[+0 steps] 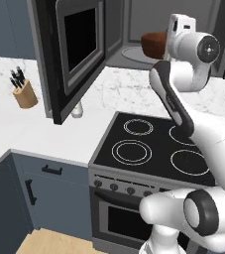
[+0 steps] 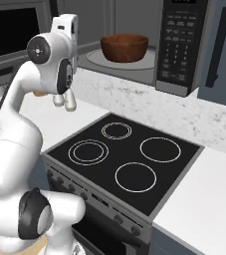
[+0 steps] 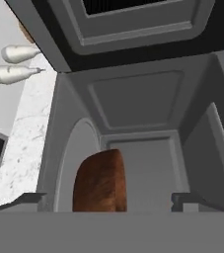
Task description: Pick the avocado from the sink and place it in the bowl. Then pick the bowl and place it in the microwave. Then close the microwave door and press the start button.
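Tool [image 3: 108, 197] wide open, holding nothing; bowl [image 3: 100, 182] sits just ahead between its tips, on the microwave [image 3: 133, 99] turntable.

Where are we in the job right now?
Done: the bowl sits on the turntable inside the microwave; whether the avocado is in it can't be told. In hand: nothing, the gripper is open by the bowl. Left: shut the microwave door, which stands open, then press start.
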{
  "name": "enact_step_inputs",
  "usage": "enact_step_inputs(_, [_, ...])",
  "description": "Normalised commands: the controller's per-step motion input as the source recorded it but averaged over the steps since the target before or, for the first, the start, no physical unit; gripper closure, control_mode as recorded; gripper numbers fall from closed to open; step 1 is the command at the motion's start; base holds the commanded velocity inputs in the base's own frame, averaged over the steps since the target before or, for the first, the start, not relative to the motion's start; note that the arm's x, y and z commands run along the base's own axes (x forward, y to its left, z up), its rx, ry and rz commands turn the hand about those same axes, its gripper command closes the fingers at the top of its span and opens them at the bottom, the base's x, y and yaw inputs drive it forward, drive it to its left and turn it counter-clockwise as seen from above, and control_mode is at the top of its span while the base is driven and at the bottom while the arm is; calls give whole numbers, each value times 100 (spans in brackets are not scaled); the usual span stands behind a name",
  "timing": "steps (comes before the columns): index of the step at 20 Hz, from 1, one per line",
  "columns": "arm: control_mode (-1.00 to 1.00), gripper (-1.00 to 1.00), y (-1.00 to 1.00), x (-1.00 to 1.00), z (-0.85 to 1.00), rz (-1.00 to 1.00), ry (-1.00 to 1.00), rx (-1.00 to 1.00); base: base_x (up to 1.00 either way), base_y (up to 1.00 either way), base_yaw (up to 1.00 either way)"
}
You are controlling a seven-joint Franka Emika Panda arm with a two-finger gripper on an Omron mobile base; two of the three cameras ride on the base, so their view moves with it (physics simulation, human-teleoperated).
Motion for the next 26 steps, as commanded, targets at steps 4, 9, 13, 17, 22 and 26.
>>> enact_step_inputs(4, [-100, -100, 60, -100, 25, 0, -22, -1, 0, 0, 0])
enact_step_inputs(9, [-100, -100, 38, -100, 39, -2, -5, -1, 0, 0, 0])
enact_step_inputs(13, [-100, -100, 2, -100, 46, 0, 0, 0, 0, 0, 0])
enact_step_inputs(17, [-100, -100, 24, -100, 16, 0, 0, 0, 0, 0, 0])
enact_step_inputs(22, [-100, -100, 56, -100, 5, -1, 5, 2, 0, 0, 0])
enact_step_inputs(26, [-100, -100, 62, -100, 0, -3, -8, 0, 0, 0, 0])
